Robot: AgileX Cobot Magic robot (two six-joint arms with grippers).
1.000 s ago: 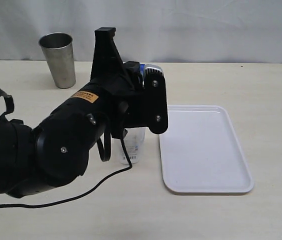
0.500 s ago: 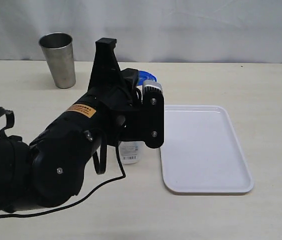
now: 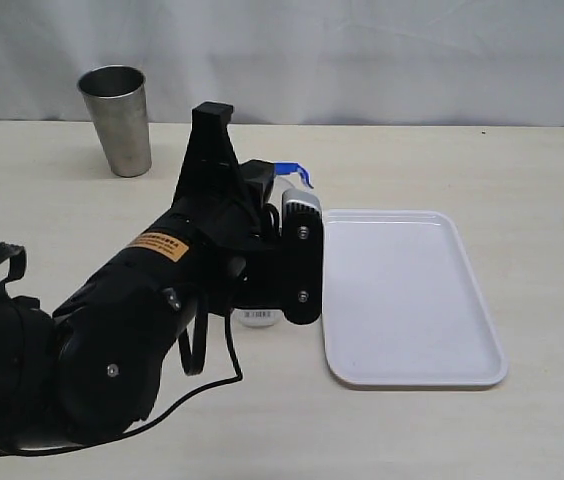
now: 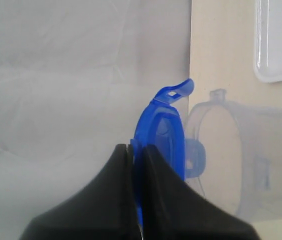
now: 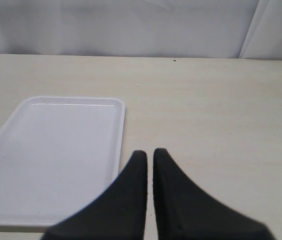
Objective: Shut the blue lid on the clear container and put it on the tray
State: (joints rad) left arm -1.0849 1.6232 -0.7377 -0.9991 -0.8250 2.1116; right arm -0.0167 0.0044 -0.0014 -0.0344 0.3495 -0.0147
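Observation:
My left gripper (image 4: 136,148) is shut on the blue lid (image 4: 163,131), which I see edge-on with one flap sticking out. The lid faces the open mouth of the clear container (image 4: 241,160) and sits close to it; I cannot tell if they touch. In the exterior view the left arm hides most of the container, and only its labelled base (image 3: 257,317) and a bit of the blue lid (image 3: 292,170) show. The white tray (image 3: 402,300) lies just right of the container. My right gripper (image 5: 150,151) is shut on nothing, above the table beside the tray (image 5: 56,150).
A steel cup (image 3: 117,118) stands at the back left of the table. The bulky left arm (image 3: 142,310) and its cable cover the front left. A white curtain hangs behind the table.
The left arm has come down with the blue lid, which now sits lower, over the container. More of the container is hidden than before. The tray and steel cup have not moved.

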